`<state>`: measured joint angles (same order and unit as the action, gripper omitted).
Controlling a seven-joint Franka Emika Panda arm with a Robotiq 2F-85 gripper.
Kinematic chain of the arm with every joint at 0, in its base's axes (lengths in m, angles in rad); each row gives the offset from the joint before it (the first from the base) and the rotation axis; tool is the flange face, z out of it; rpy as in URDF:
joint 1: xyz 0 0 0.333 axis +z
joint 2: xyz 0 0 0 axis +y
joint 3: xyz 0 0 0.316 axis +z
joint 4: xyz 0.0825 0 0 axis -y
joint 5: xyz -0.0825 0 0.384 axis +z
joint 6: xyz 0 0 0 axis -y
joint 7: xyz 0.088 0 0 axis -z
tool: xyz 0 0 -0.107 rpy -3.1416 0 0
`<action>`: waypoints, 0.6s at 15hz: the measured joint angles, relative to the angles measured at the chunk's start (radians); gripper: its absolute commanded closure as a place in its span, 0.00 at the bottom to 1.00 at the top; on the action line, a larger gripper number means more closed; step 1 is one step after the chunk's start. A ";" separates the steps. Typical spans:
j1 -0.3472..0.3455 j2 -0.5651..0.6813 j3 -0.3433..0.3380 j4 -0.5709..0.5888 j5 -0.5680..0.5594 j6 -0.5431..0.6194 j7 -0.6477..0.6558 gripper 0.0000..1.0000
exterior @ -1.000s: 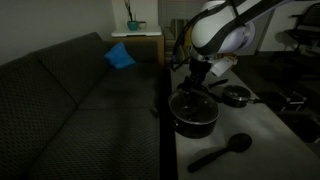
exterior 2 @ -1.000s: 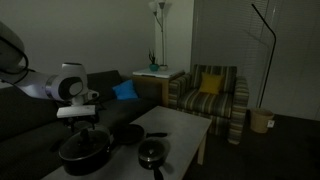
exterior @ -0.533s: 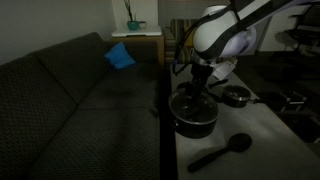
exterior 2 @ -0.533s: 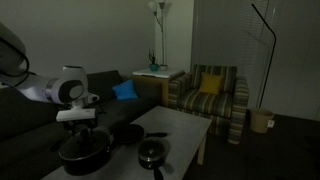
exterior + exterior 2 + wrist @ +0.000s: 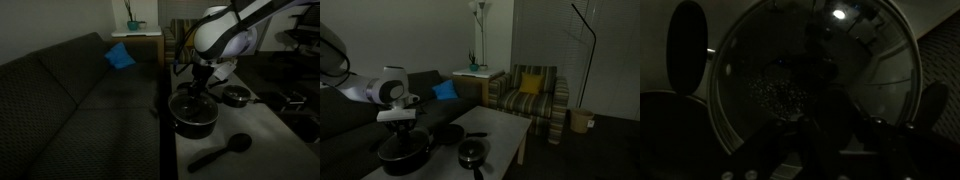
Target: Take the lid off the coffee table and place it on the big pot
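Observation:
The lid [image 5: 765, 95], clear glass with a thin metal rim, fills the wrist view and lies flat on the big pot [image 5: 196, 122]. The pot stands at the sofa-side end of the coffee table [image 5: 255, 160] and shows in both exterior views [image 5: 405, 156]. My gripper [image 5: 197, 90] points straight down over the lid's centre [image 5: 400, 130]. In the dim wrist view its dark fingers meet at the middle of the glass [image 5: 820, 105], shut on the small knob, which they hide.
A black long-handled spoon [image 5: 220, 150] lies near the table's front. A small saucepan [image 5: 236, 97] and a shallow pan [image 5: 447, 133] stand beside the pot. The sofa [image 5: 70, 110] runs along the table's edge; an armchair [image 5: 528, 95] stands at the far end.
The fingers have closed at the lid's centre. The arm has stayed over the big pot, and the lid and pot have not moved.

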<state>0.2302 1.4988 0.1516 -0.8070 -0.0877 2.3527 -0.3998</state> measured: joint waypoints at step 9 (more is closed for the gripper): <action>0.005 0.000 -0.004 0.021 -0.008 -0.094 0.000 0.86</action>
<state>0.2354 1.4988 0.1476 -0.7856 -0.0958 2.2591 -0.3998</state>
